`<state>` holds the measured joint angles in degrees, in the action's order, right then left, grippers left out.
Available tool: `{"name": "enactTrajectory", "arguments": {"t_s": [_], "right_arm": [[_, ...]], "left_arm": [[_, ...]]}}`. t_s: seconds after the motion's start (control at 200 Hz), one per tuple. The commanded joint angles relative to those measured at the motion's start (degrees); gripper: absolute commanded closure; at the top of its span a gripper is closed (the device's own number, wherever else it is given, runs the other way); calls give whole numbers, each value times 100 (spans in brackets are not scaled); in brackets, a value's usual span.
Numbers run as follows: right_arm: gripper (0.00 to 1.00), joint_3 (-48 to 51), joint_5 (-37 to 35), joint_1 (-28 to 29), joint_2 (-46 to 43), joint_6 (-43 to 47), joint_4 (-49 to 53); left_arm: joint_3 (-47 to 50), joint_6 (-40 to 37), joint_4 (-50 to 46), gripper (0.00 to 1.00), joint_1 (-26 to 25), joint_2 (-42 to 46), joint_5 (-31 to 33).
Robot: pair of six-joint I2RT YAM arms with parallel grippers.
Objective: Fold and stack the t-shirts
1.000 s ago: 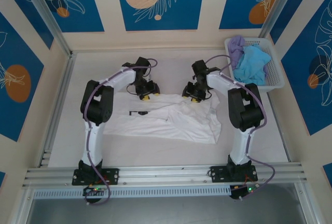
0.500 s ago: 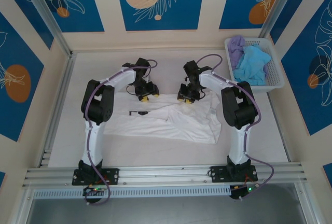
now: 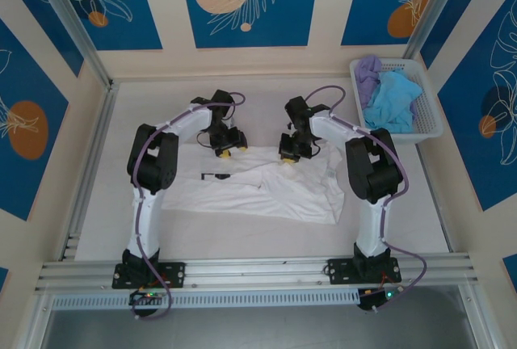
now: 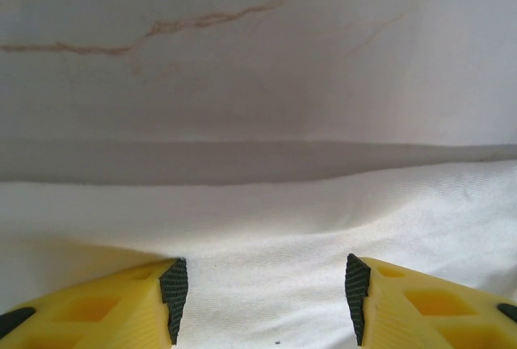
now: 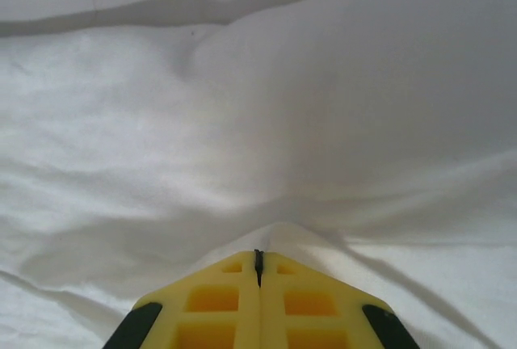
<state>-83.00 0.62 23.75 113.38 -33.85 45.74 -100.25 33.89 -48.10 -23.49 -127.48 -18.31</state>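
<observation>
Pinching the white t-shirt (image 5: 242, 123), your right gripper (image 5: 258, 254) is clamping tight. Your left gripper (image 4: 262, 288) is sitting, jaws apart, at its far edge.

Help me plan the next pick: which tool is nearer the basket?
Right. The right tool is on the white shirt, left of the basket; the left tool is farther left.

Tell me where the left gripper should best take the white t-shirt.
Probably the far edge, coming from above: the white t-shirt lies flat, and that edge runs ahead of the open left gripper, while the right gripper pinches the cloth alongside.
</observation>
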Motion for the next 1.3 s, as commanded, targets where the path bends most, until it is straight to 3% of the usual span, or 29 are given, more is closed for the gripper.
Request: {"name": "enactTrajectory", "arguments": {"t_s": [0.0, 0.47, 0.855, 0.95, 1.065, 1.295], "right_arm": [[96, 61, -73, 116, -340, -58, 340], [96, 400, -115, 954, -674, -754, 1141], [75, 1457, 490, 1537, -1683, -1588, 1119], [67, 1522, 370, 1427, -2066, -1545, 1082], [59, 1428, -64, 867, -2237, -1349, 1224], [59, 1446, -321, -377, -1864, -680, 716]], "left_arm": [[-107, -171, -247, 43, 72, -203, 318], [-120, -217, -253, 43, 72, -309, 392], [-210, -290, -312, 43, 72, -357, 441], [-279, -373, -353, 43, 79, -374, 494], [-443, -452, -419, 41, 107, -410, 532], [-628, -484, -491, 41, 125, -538, 404]]}}
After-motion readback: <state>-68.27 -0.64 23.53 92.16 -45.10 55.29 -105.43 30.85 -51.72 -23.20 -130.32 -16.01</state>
